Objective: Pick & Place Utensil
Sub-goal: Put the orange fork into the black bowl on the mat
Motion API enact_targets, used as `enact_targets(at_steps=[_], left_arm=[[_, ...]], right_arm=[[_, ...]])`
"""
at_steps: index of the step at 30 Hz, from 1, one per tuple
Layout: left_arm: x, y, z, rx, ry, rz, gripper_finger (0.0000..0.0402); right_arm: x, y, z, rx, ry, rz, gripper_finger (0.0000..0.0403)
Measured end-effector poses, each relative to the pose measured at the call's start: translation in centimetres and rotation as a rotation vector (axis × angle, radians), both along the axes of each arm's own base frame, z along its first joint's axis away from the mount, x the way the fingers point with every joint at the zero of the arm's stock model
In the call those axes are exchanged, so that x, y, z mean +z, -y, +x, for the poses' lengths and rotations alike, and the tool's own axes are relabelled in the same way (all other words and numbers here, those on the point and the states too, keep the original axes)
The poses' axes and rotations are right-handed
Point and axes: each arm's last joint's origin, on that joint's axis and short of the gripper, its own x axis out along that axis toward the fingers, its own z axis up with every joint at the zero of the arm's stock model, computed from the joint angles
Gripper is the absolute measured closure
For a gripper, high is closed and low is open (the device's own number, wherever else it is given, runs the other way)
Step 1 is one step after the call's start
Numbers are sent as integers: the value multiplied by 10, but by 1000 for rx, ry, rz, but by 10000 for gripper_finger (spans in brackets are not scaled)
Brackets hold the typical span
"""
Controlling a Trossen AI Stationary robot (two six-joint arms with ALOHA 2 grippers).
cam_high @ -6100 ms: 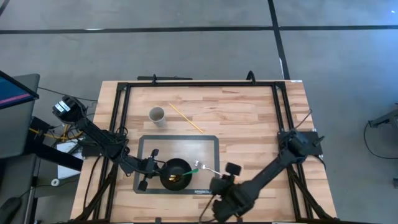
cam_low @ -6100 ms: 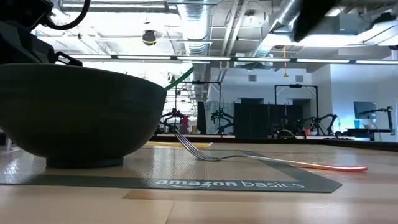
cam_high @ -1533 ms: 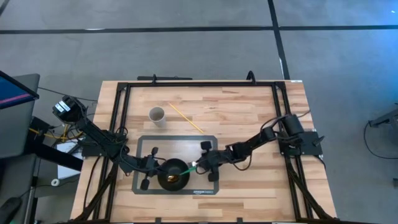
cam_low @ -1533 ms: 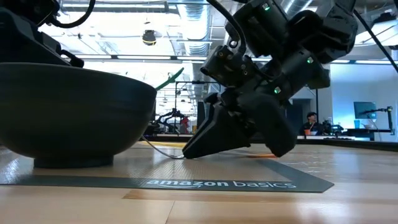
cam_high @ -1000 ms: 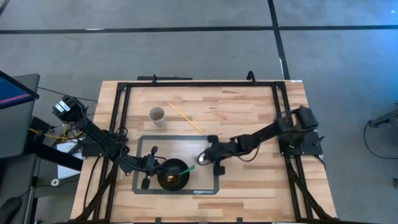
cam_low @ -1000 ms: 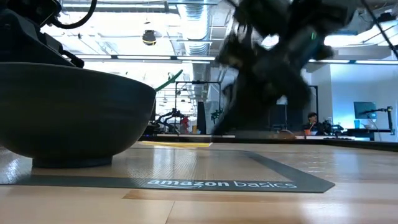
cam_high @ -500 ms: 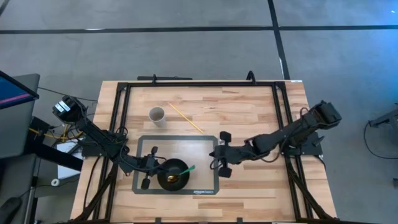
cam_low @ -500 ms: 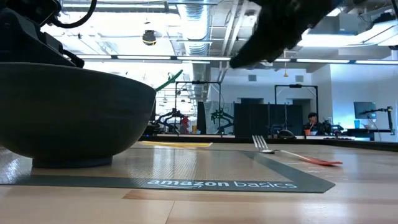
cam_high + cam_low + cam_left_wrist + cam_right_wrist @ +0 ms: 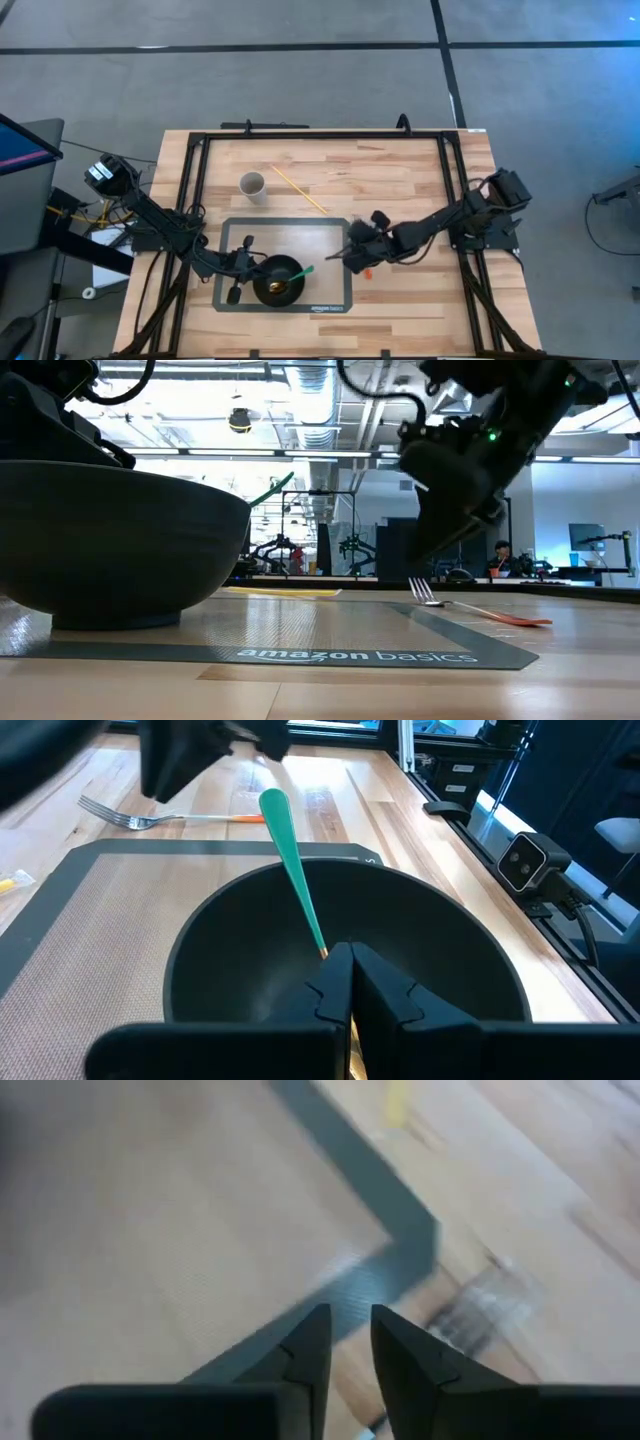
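Here the fork (image 9: 478, 611) lies flat at the mat's (image 9: 240, 228) right corner, tines just off the mat, orange handle running out onto bare wood. The right gripper (image 9: 352, 258) hovers directly over it, fingers (image 9: 305, 1348) slightly parted and empty. The left gripper (image 9: 352, 982), pinched closed, holds at the bowl (image 9: 279, 278), beside a green utensil (image 9: 291, 866). Open tabletop surrounds the handle.

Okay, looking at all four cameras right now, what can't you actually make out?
- Fork: in the high view the right gripper covers most of it.
- Bowl: its bottom, in the left wrist view, is hidden behind the left gripper.
- Right wrist view: motion blur; only the mat corner reads.
- Cup: too small in the high view to see inside.
- Low view: the bowl blocks the table behind it.
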Motion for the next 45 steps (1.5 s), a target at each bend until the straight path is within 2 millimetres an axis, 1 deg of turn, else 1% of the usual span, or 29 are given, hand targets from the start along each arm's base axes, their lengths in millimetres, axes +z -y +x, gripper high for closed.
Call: enact_targets(at_steps=[5,8,10,13,21,25,29,35,37,41,45], left_arm=[[0,0,0,-3,2,9,396],[0,0,0,-8,5,24,396],[0,0,0,-8,6,24,396],[0,0,0,-8,6,24,396],[0,0,0,-8,6,24,396],[0,0,0,-8,6,23,396],[0,0,0,-8,8,22,396],[0,0,0,-8,8,22,396],[0,0,0,-8,8,22,396],[0,0,0,-8,7,22,396],[0,0,0,-8,6,20,396]], right_arm=[[0,3,-9,-261,35,134,324],[-1,-1,-12,-350,73,194,326],[-3,-5,-11,-355,85,200,327],[-11,-8,-12,-351,51,182,327],[-35,-10,-9,-406,28,147,327],[-39,-12,-9,-408,40,106,327],[-37,-13,-9,-404,43,94,327],[-17,-15,-8,-385,-41,72,327],[-12,-16,-5,-387,-29,71,327],[-12,-15,-6,-403,-29,71,327],[-17,-14,-13,-473,-32,74,327]])
